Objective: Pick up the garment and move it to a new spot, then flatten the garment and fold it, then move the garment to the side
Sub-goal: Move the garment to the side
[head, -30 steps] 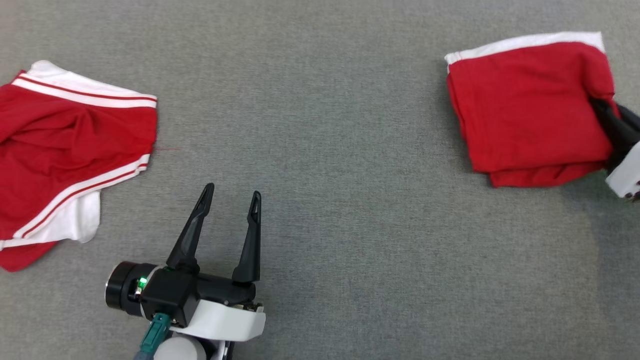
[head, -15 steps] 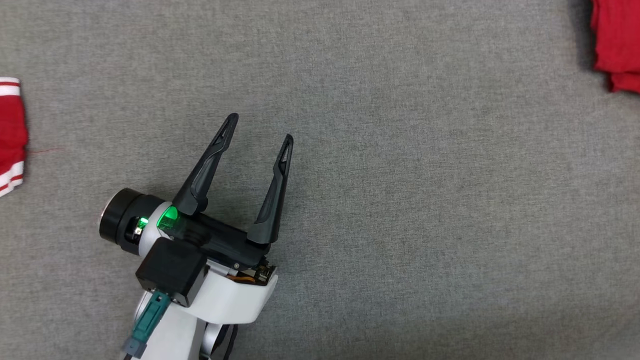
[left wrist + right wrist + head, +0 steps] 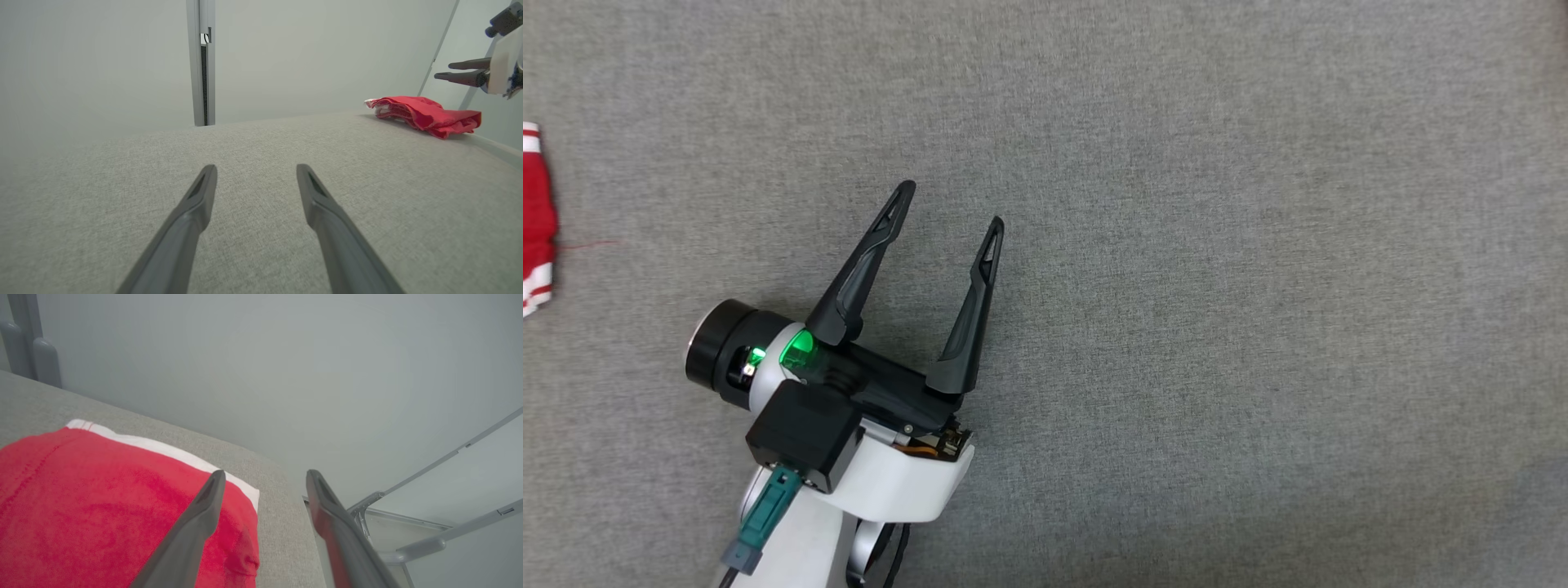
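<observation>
- While the right gripper [image 3: 265,473] hangs spread and empty, folded garment [image 3: 102,506] lies at 8 o'clock beneath, by the table [image 3: 282,539] edge.
- At 7 o'clock in head view, left gripper [image 3: 951,203] spread, empty.
- Risk: jaws snag cloth pulling away, undoing the fold or dragging it off.

The garment [image 3: 102,506] is bright red knit cloth, folded into a compact, roughly rectangular bundle of several layers. A white band [image 3: 163,448] runs along one long edge, ending at a square corner. It lies flat on the grey fabric surface [image 3: 245,143], close to that surface's far right corner, with bare grey showing between the band and the edge. Seen low from across the surface, it is a shallow stack, slightly rumpled on top, with red layers showing at one end and a little white at the other. Nothing holds it.
</observation>
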Tool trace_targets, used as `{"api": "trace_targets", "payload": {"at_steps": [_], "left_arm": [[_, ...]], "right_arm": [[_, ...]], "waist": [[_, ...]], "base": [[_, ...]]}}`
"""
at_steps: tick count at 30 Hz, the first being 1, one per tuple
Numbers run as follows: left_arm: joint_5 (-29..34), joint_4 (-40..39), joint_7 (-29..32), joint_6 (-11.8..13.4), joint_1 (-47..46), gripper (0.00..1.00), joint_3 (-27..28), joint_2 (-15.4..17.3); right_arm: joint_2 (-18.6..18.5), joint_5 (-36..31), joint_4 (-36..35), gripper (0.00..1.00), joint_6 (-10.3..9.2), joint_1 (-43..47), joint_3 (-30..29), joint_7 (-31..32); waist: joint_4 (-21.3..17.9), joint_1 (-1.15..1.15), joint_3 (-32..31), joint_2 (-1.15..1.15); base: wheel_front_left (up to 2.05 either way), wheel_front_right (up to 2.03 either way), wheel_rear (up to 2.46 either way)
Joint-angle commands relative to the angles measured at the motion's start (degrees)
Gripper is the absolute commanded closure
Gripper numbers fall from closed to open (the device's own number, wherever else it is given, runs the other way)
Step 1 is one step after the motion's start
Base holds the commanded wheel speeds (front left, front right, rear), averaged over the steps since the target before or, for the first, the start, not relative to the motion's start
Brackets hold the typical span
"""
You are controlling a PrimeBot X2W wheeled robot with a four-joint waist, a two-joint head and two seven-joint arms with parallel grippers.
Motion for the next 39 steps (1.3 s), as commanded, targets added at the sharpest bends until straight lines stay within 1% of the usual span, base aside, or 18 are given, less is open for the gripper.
{"api": "trace_targets", "payload": {"at_steps": [1,3,6,8,11,14,17,20,22,26,28,30,33,38,39], "left_arm": [[-0.22,0.27,0.01,0.24,0.05,0.0,0.08,0.27],[-0.68,0.47,0.01,0.76,0.5,0.0,0.36,0.06],[-1.4,1.12,0.0,1.68,1.8,0.0,0.65,-0.25],[-2.4,1.56,0.0,2.58,2.81,0.0,1.18,-0.44],[-3.93,2.69,0.01,4.35,5.13,0.0,2.65,-0.47],[-4.26,3.72,0.01,6.41,7.2,0.0,4.01,-0.62],[-4.64,4.84,0.01,8.26,9.82,0.0,5.25,-0.63],[-6.03,6.08,0.01,9.33,12.4,0.0,6.58,-0.61],[-6.87,6.93,0.01,9.79,14.56,0.0,7.31,-0.63],[-8.03,8.39,0.01,10.59,18.61,0.0,8.41,-0.63],[-7.87,8.44,0.01,10.19,20.08,0.0,8.5,-0.62],[-7.11,8.45,0.01,9.62,21.76,0.0,8.16,-0.63],[-7.59,8.33,0.01,9.99,23.86,0.0,8.64,-0.58],[-8.08,7.98,0.01,9.46,25.07,0.0,9.12,-0.61],[-7.94,8.09,0.01,9.02,25.56,0.0,9.32,-0.61]], "right_arm": [[0.82,-1.2,-1.18,0.0,-0.12,-0.91,-1.42,-0.44],[4.09,-4.81,-4.95,0.0,-0.11,2.14,-6.33,-0.4],[8.97,-9.09,-12.68,0.0,-0.13,10.0,-13.96,-0.34],[12.55,-11.36,-18.6,0.0,-0.13,15.56,-17.65,-0.37],[18.44,-13.97,-25.59,0.0,-0.12,24.73,-21.27,-0.33],[23.74,-15.66,-30.94,0.0,-0.12,31.87,-22.79,-0.35],[29.43,-16.78,-34.51,0.0,-0.12,38.37,-23.74,-0.35],[34.36,-17.56,-36.9,0.0,-0.12,44.44,-24.7,-0.35],[36.86,-18.63,-38.36,0.0,-0.12,48.21,-25.56,-0.36],[40.38,-20.74,-41.13,0.0,-0.12,55.89,-27.71,-0.36],[41.65,-19.59,-42.0,0.0,-0.12,59.66,-28.62,-0.36],[41.7,-20.25,-42.56,0.0,-0.12,62.68,-28.62,-0.36],[42.18,-20.52,-42.82,0.0,-0.12,66.37,-29.49,-0.36],[42.86,-20.45,-43.17,0.0,-0.11,69.17,-29.97,-0.36],[43.12,-20.07,-43.17,0.0,-0.11,69.69,-29.46,-0.36]], "waist": [[0.43,0.0,-1.06,0.0],[0.72,0.0,-2.88,0.0],[1.36,0.0,-6.66,0.0],[1.82,0.0,-9.48,0.0],[2.59,0.0,-13.91,0.0],[3.51,0.0,-18.06,0.0],[4.34,0.0,-21.91,0.0],[5.12,0.0,-25.61,0.0],[5.57,0.0,-28.17,0.0],[6.49,0.0,-32.45,0.0],[7.1,0.0,-34.06,0.0],[7.59,0.0,-35.53,0.0],[7.64,0.0,-37.48,0.0],[7.4,0.0,-38.87,0.0],[7.2,0.0,-39.25,0.0]], "base": [[0.0,0.0,0.0],[0.0,0.0,0.0],[0.0,0.0,0.0],[0.0,0.0,0.0],[0.0,0.0,0.0],[0.0,0.0,0.0],[0.0,0.0,0.0],[0.0,0.0,0.0],[0.0,0.0,0.0],[0.0,0.0,0.0],[0.0,0.0,0.0],[0.0,0.0,0.0],[0.0,0.0,0.0],[0.0,0.0,0.0],[0.0,0.0,0.0]]}}
